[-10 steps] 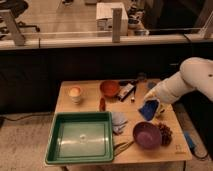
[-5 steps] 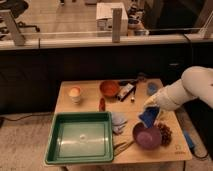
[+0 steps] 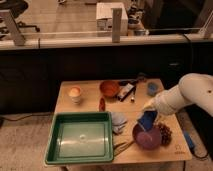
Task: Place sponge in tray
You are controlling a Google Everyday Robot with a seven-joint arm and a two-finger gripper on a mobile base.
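Note:
The green tray (image 3: pixel 82 137) sits empty at the front left of the wooden table (image 3: pixel 90 100). My gripper (image 3: pixel 149 113) reaches in from the right on the white arm and is shut on the blue sponge (image 3: pixel 147 121). It holds the sponge just above the back rim of a purple bowl (image 3: pixel 146 138), to the right of the tray.
A grey-blue cloth (image 3: pixel 119 121) lies between tray and bowl. Grapes (image 3: pixel 164 133) lie right of the bowl. An orange bowl (image 3: pixel 109 89), a white cup (image 3: pixel 75 93), a blue cup (image 3: pixel 152 88), a red item (image 3: pixel 102 104) and a black-and-white item (image 3: pixel 127 91) stand at the back.
My arm has come slightly down and towards the front with the blue sponge, which was already near the purple bowl.

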